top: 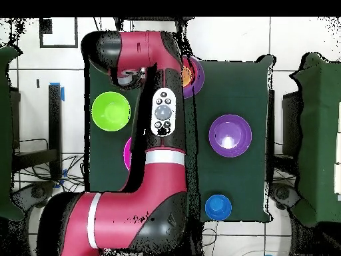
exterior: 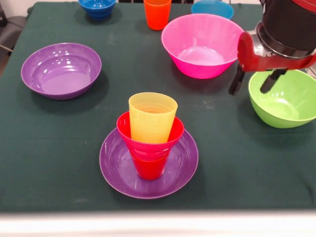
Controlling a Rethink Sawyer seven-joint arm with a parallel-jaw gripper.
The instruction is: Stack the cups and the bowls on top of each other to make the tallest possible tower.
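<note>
Tower [exterior: 149, 143] so far: wide shallow purple bowl [exterior: 118, 170] as base at the near middle of the table [exterior: 59, 163], red cup [exterior: 149, 167] upright in it, small crimson bowl [exterior: 148, 140] seated on the cup, yellow cup [exterior: 152, 117] nested upright in that bowl. Sits slightly right of the base bowl's centre, looks plumb.

Handling, my read: all glossy thin plastic, so light, stiff and slippery. Nothing fragile, but the column is narrow at the red cup and will likely tip from a sideways nudge. Cups: pinch across the tapered wall near the rim. Bowls: pinch one rim wall, one finger inside and one outside; the wide ones are probably too broad to span.

Loose parts: second purple bowl [exterior: 61, 69] far left, pink bowl [exterior: 202, 44] and lime green bowl [exterior: 285, 98] on the right, with the dark blue bowl [exterior: 97, 7], orange cup [exterior: 157, 13] and light blue bowl [exterior: 212, 8] along the far edge.

Hand [exterior: 254, 84] hangs empty, fingers spread wide, beside the lime bowl on the tower's side, well above the lime rim. Well apart from the tower.

Overhead view mostly shows the arm [top: 150, 133]; tower partly hidden under it.
</note>
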